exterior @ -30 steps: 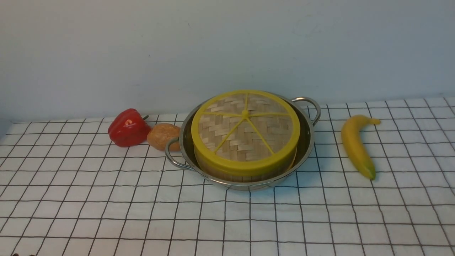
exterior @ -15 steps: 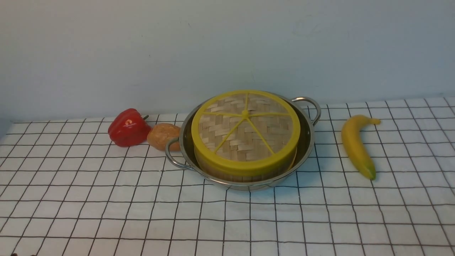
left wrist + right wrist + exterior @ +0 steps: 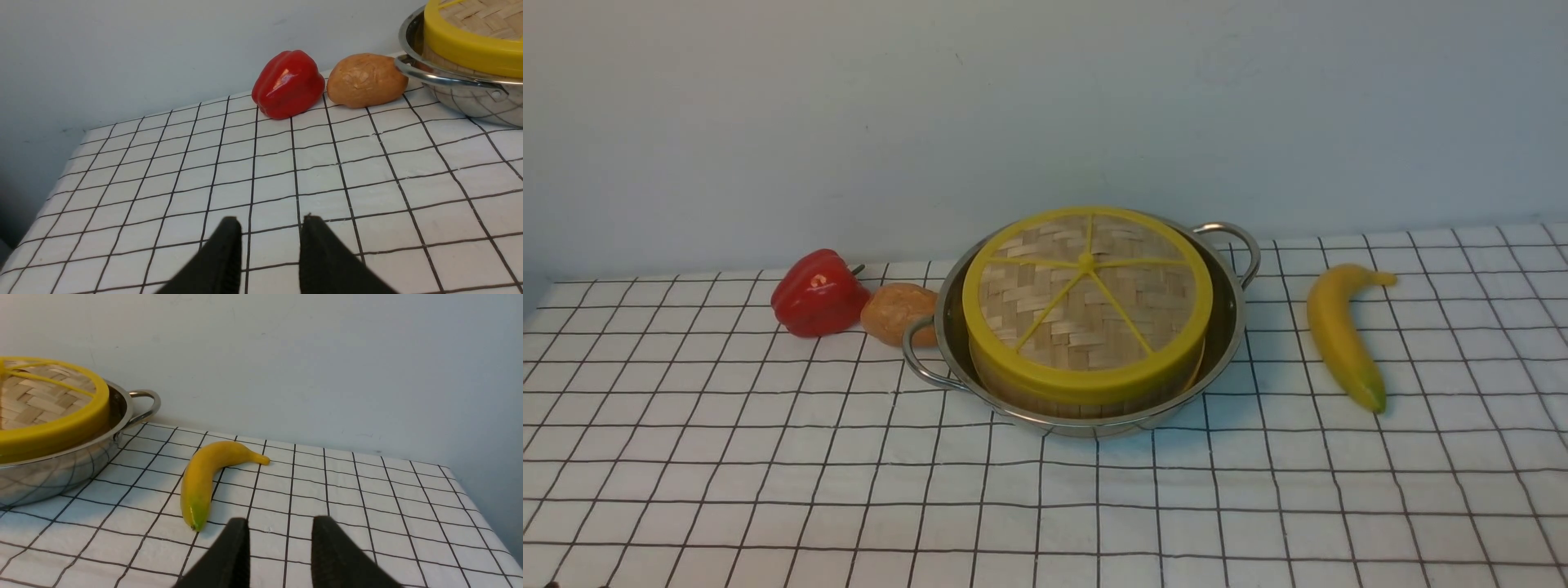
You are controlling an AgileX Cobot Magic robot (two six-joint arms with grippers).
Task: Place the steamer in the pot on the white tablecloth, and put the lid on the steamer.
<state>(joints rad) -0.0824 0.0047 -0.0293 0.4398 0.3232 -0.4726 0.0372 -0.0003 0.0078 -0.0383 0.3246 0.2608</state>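
Hanging empty and slightly parted over bare cloth (image 3: 1045,506), left pincer (image 3: 267,228) and right pincer (image 3: 282,528) hold nothing; lid (image 3: 1086,302) caps steamer (image 3: 1086,398) in pot (image 3: 1229,335), frame centre, so nothing seems left to do.

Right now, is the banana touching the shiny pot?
No, the banana lies by itself on the white tablecloth, with bare cloth between it and the pot to its left.
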